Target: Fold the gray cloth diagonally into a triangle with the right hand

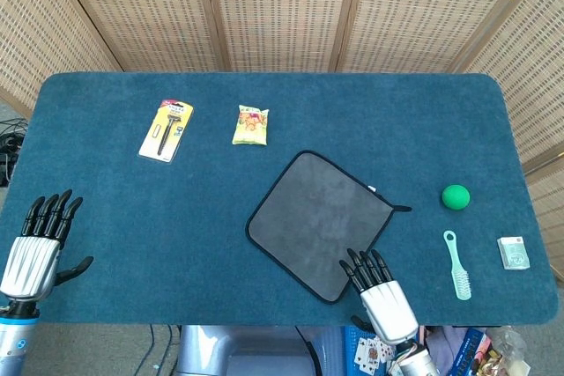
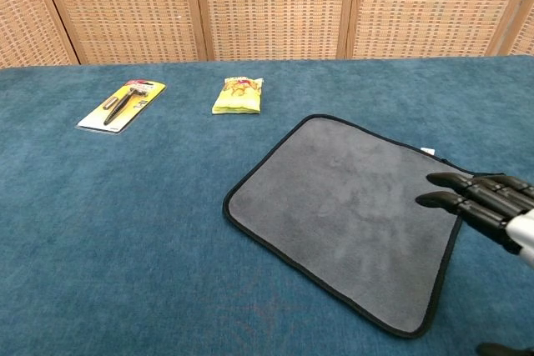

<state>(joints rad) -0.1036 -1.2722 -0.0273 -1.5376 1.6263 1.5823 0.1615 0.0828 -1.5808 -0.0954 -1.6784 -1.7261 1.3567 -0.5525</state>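
The gray cloth [image 1: 319, 222] with a black hem lies flat and unfolded on the blue table, turned like a diamond; the chest view shows the cloth [image 2: 350, 210] in the middle right. My right hand [image 1: 379, 293] is open with straight fingers at the cloth's near right edge, close to its bottom corner. In the chest view that right hand [image 2: 494, 208] enters from the right, its fingertips over the cloth's right side. My left hand [image 1: 39, 241] is open at the table's near left corner, far from the cloth, holding nothing.
A packaged razor [image 1: 166, 129] and a yellow snack packet [image 1: 250, 124] lie at the back left. A green ball [image 1: 455, 196], a light green brush [image 1: 456, 265] and a small white box [image 1: 512, 252] lie right of the cloth. The table's front edge [image 1: 264, 320] runs just behind my right hand.
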